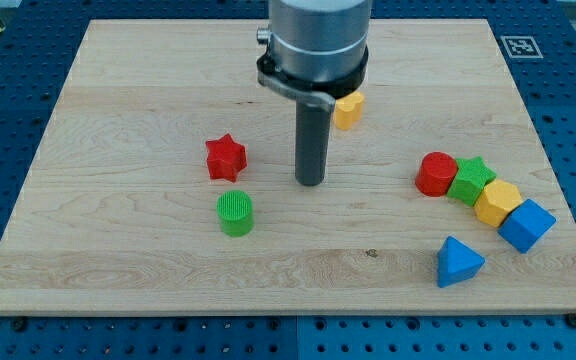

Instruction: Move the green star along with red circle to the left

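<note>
The green star (473, 178) lies at the view's right on the wooden board (118, 120), touching the red circle (435, 173) on its left side. My tip (311, 182) stands near the board's middle, well to the left of the red circle and apart from it. The rod hangs from the arm's grey body at the view's top.
A yellow hexagon block (497, 201) touches the green star's lower right, and a blue block (526, 225) follows it. A blue triangle (458, 262) lies below them. A red star (225, 157) and a green circle (235, 213) lie left of my tip. A yellow block (348, 109) sits behind the rod.
</note>
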